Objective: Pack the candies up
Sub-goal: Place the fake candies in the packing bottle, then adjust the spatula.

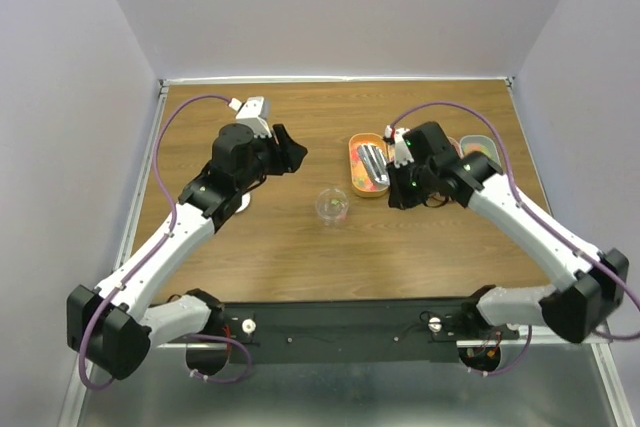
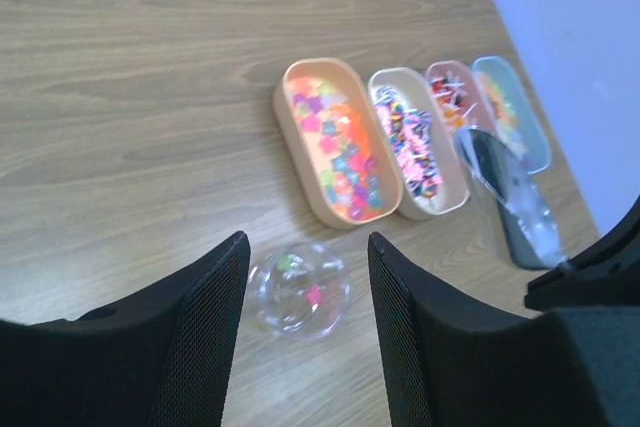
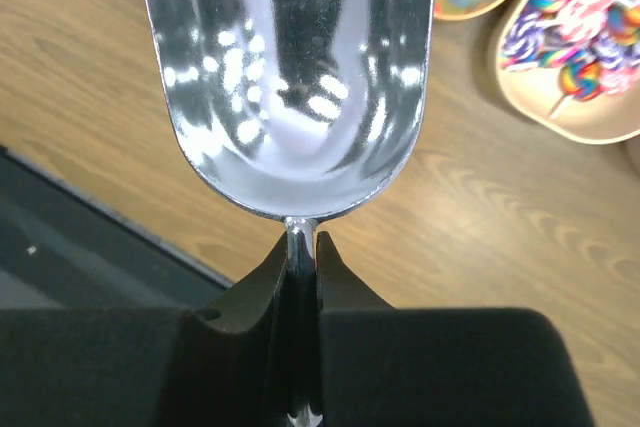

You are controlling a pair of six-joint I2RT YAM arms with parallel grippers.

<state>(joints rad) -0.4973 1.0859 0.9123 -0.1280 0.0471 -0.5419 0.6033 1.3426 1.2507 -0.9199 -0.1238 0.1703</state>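
Gripping the metal scoop (image 3: pixel 290 77) by its thin handle, we are working with the right end effector (image 3: pixel 302 247) pinched shut on that stem, and the bowl is looking bright and empty in the right wrist view. The candies (image 2: pixel 338 147) are lying heaped in the orange tray (image 2: pixel 293 142), first in a row of oblong trays toward the far right of the table (image 1: pixel 250 257). A few are already sitting in the clear cup (image 2: pixel 298 292) near the table's middle. From above, the scoop is hovering over the orange tray, so we are judging the step in hand to be the next scoopful.

To do it well, we are favouring a shallow entry along the tray's length, so the lip is sliding under the sweets rather than shoving them over the rim. A level lift is then following. The cup is looking narrow against the scoop, so we are planning a slow pour off the tip. The left end effector (image 2: pixel 308 247) is hanging open and holding nothing; the cup is only showing between its fingers in the left wrist view. Closing it on the cup could be steadying the target.
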